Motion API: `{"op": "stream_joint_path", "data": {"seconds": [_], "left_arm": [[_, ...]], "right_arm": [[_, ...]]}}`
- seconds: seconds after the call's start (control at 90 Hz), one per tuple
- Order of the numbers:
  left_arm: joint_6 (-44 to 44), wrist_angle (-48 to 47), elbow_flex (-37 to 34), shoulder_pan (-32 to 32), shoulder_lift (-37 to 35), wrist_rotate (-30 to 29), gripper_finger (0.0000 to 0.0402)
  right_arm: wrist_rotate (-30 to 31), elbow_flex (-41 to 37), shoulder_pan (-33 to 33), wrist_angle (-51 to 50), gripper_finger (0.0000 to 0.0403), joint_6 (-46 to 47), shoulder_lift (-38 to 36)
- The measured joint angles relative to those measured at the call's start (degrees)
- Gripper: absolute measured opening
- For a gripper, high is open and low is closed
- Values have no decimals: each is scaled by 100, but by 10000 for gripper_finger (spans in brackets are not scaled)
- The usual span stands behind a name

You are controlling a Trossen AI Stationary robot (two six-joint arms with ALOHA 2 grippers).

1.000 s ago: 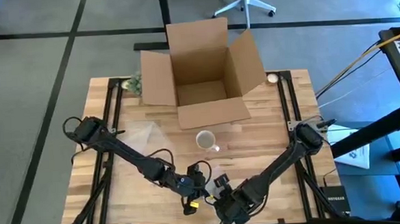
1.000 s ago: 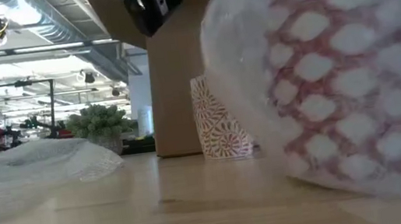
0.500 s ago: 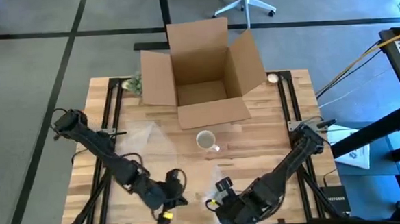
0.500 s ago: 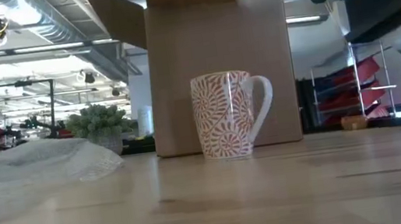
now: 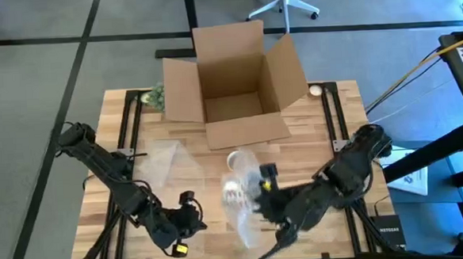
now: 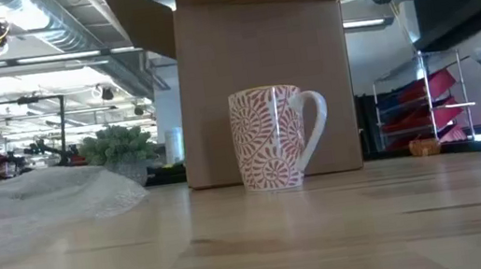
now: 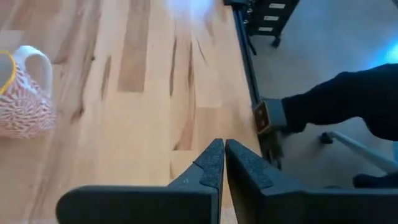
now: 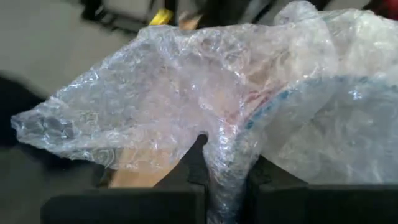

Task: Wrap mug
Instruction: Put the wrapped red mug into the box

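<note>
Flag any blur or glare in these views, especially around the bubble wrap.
High view: bubble wrap held by the right gripper is smeared and washes out the mug beneath. Right wrist view: wrap fills the frame, background soft. Low view: mug sharp, windows bright. Left wrist view: glare patch on the table.

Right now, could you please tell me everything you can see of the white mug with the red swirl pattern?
The white ceramic mug with the red swirl pattern stands upright on the wooden table, just in front of the open cardboard box, its handle plain white. From above, a clear sheet of bubble wrap held by the right gripper partly covers the view of it; whether the wrap touches the mug cannot be told. The left gripper, shut, stays clear of it.
</note>
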Motion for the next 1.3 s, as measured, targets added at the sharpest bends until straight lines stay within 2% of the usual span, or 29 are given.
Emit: {"op": "stream_joint_path", "data": {"seconds": [0.178, 0.411, 0.611, 0.822, 0.944, 1.1, 1.3], "left_arm": [[87, -16, -5, 19, 2, -308, 0], [91, -19, -7, 73, 4, -432, 0], [58, -20, -7, 202, 4, -463, 0], [-21, -16, -12, 339, 7, -473, 0], [-159, -11, -12, 389, 10, -473, 0], [-344, -6, -14, 416, 11, -617, 0], [-528, 27, -14, 416, 11, -701, 0]], "right_arm": [[381, 3, -625, 451, 12, -553, -313], [430, 2, -2188, 453, 12, -1022, -398], [-274, -31, -3739, 485, 12, -1138, -353], [-1125, -458, -5043, 540, 12, -634, -166], [-1588, -851, -5438, 515, 12, -388, 19], [-2014, -1526, -5635, 494, 12, -274, 232], [-2230, -2680, -5692, 1291, 12, -188, 280]]}}
